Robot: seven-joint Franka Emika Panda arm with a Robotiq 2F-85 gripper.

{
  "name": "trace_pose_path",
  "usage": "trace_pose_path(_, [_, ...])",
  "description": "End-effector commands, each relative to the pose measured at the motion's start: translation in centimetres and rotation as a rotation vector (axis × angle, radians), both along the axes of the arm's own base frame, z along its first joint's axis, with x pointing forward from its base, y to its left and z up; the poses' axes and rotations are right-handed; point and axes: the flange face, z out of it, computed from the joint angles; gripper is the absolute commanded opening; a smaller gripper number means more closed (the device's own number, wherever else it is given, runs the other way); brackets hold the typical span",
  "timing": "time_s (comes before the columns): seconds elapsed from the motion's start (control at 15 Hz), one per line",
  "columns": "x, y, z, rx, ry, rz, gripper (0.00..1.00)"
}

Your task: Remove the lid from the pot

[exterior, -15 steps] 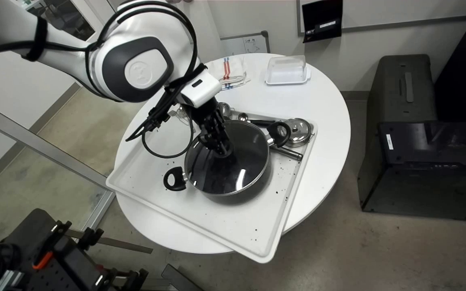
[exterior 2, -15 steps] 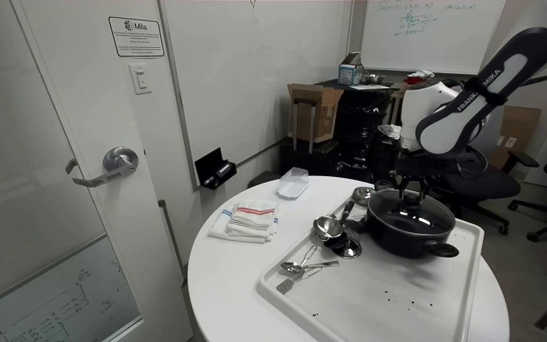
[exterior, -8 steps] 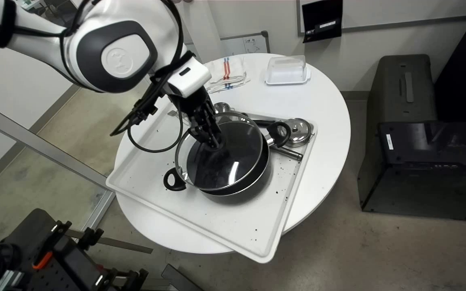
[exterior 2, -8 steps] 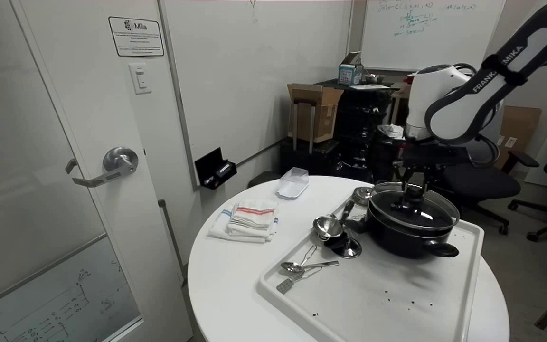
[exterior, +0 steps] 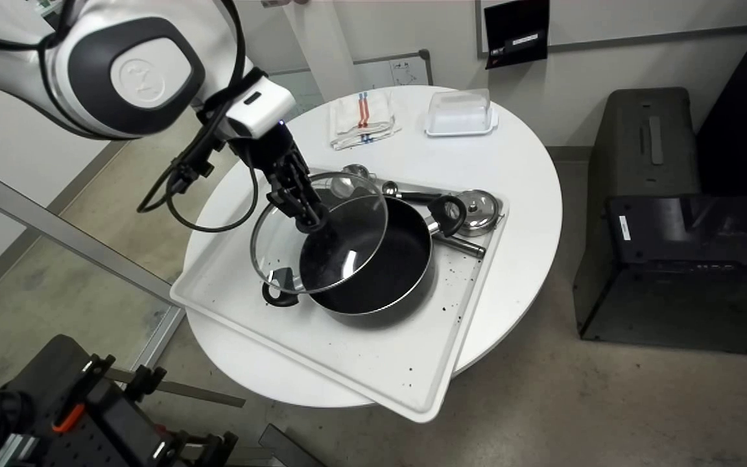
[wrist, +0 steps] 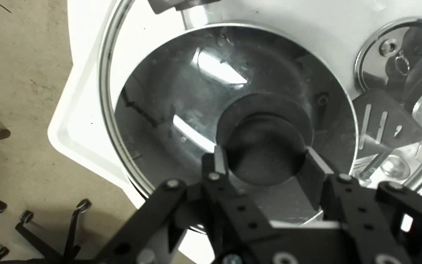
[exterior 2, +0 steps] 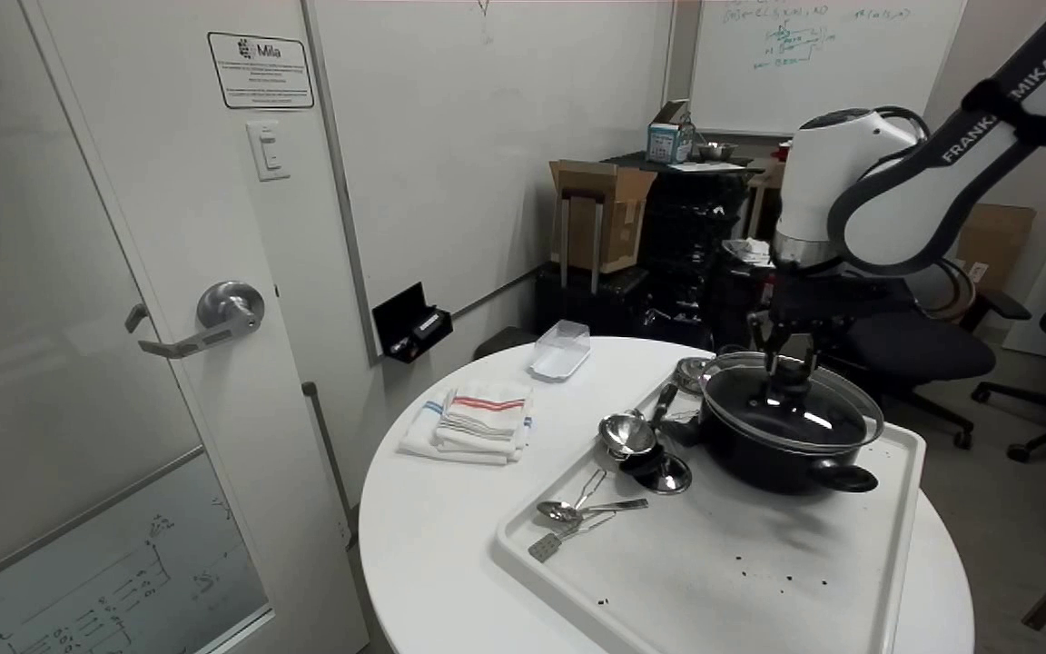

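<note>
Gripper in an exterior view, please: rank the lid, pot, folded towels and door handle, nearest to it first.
1. Lid: held in the gripper.
2. Pot: below the lid.
3. Folded towels: on the table, left of the pot in the picture.
4. Door handle: beyond the table, farther left.

the black pot (exterior: 399, 259) stands upright with its mouth partly uncovered, dark inside, a pale line along the rim, and loop handles (exterior: 438, 209) on opposite sides. above the pot, apart from its rim, hangs the round glass lid (exterior: 342, 251), clear, edged in thin metal, held by its dark knob (wrist: 266, 150). looking down, i see it off-centre over the pot, with part of the mouth and one handle showing through the glass. bright streaks of light gleam on it.
</note>
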Motion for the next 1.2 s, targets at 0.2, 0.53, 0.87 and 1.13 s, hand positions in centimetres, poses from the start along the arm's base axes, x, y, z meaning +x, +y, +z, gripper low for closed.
trace_pose_path(0.2, [-1.5,8.4,0.1,-0.057,-0.008,0.216,0.25])
trace_pose_path(0.53, [-2.8,15.4,-1.7,-0.107,-0.017,0.379,0.25])
trace_pose_path(0.87, [-4.0,21.2,-3.7,-0.129,-0.050,0.496,0.25])
trace_pose_path(1.13, [-5.2,23.8,-5.8,-0.121,-0.058,0.557,0.25])
